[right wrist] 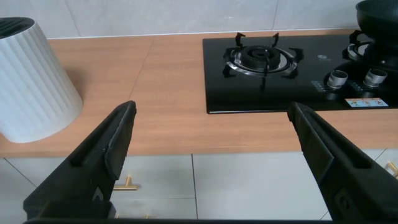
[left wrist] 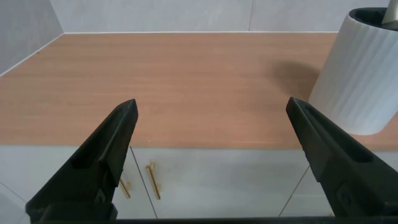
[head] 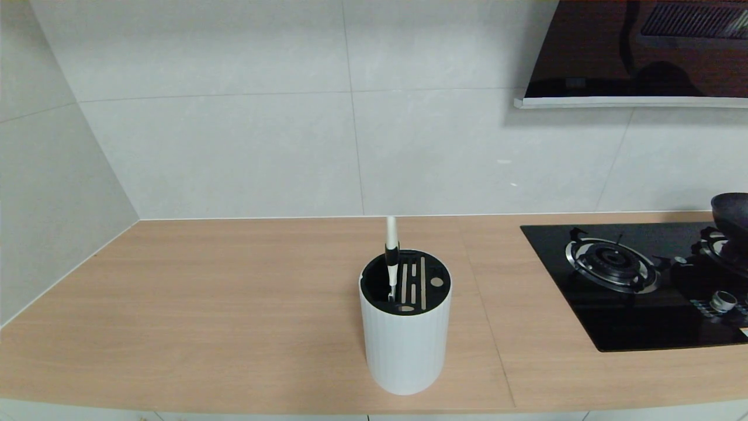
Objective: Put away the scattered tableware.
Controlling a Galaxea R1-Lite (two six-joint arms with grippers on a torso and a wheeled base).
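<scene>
Tableware, as far as I can pick it out, comes down to one utensil (head: 391, 257) with a pale handle and a black band; it stands upright in the open compartment beside the slots in the top of the white ribbed holder (head: 406, 345), which sits near the front edge of the wooden worktop (head: 234, 304), well apart from the hob (head: 637, 292). Since that piece is already stowed, I judge the tidying done or very nearly so; anything left would have to lie beyond what I can see from here.

Left gripper (left wrist: 211, 109) hangs in front of the worktop edge, above its level, with the holder off to one side; its jaws are spread wide and it has hold of nothing. Right gripper (right wrist: 211, 112) sits likewise above that level at the front, between holder and hob, jaws just as wide apart and bare.

As for writing, a small printed strip (right wrist: 364, 102) lies by the knobs (right wrist: 339, 78) of the hob; it is too small to read; the holder's ribbed side carries no label that I can see.
</scene>
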